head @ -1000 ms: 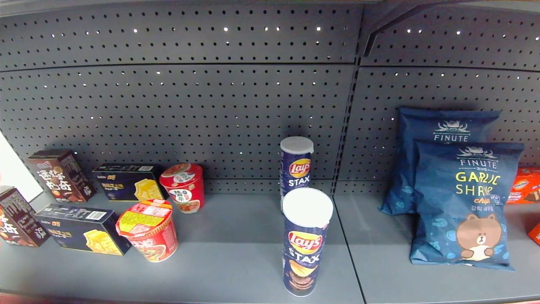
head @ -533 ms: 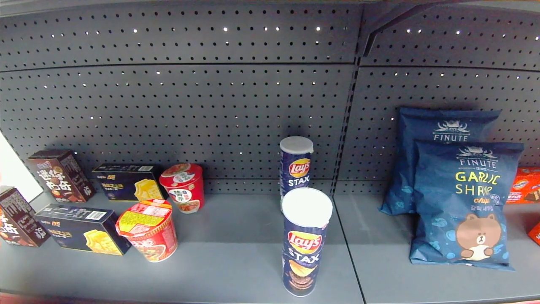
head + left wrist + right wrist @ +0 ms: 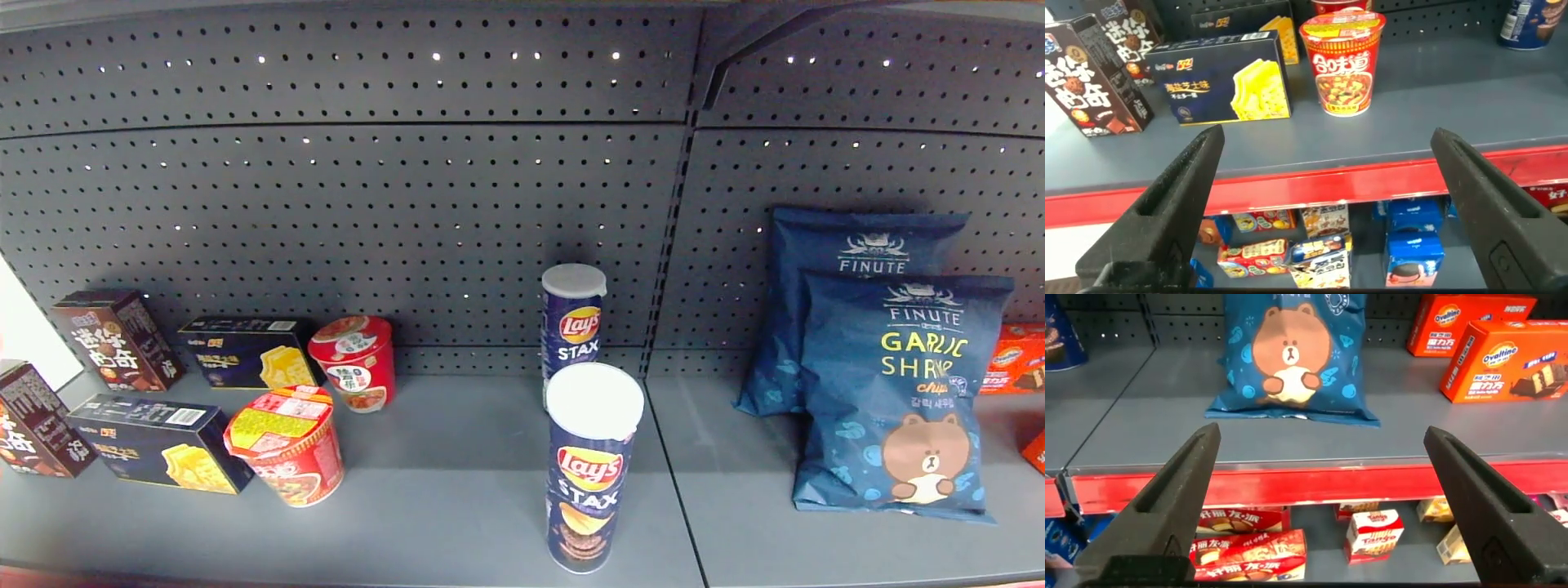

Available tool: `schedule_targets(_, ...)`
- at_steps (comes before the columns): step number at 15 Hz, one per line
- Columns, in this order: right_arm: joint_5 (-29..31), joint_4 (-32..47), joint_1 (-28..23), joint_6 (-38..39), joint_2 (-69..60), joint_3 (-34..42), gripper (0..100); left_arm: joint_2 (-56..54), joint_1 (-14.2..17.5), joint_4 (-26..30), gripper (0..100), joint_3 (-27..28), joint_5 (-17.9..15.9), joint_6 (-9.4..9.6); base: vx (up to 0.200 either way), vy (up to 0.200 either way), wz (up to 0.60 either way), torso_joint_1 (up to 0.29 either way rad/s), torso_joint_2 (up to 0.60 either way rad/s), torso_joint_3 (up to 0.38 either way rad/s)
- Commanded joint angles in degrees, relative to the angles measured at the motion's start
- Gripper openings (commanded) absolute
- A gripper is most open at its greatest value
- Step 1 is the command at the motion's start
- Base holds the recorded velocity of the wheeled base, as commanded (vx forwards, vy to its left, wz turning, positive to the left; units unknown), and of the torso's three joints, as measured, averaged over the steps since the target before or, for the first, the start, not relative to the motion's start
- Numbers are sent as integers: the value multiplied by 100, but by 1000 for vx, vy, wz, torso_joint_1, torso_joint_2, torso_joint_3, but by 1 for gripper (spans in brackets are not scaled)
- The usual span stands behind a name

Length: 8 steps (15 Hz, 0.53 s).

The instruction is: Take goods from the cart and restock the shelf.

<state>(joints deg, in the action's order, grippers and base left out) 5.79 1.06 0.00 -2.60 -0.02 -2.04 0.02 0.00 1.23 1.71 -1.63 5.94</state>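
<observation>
Our left gripper (image 3: 1327, 139) hangs spread wide and empty before the red front lip (image 3: 1315, 175) of the grey metal shelf (image 3: 457, 490). Our right gripper (image 3: 1321, 434) is likewise splayed at that lip, holding nothing.

In the head view, smooth shelf surface stretches between a red paper noodle cup (image 3: 286, 445) at 8 o'clock and a tall navy chip canister (image 3: 589, 474) at 6 o'clock, with a second canister (image 3: 573, 327) right behind it. Glossy blue crinkled chip bags (image 3: 898, 400) stand at 3 o'clock, one before the other. Dark blue cardboard boxes (image 3: 159, 445) lie at 9 o'clock, under the perforated back panel (image 3: 367, 229).
</observation>
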Motion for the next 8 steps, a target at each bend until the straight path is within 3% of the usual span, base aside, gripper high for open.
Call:
schedule_targets(1, -17, -1, 0, -4, 11, -7, 100, -2, 0, 0, 100, -4, -12, 13, 0, 0, 0, 0, 0, 0)
schedule_targets(4, 10, -1, 0, 14, 11, 1, 100, -2, 0, 9, 100, -4, 14, -93, 0, 0, 0, 0, 0, 0)
schedule_targets(8, -17, -1, 0, -13, 11, 1, 100, -2, 0, 0, 100, -4, 14, -93, 0, 0, 0, 0, 0, 0)
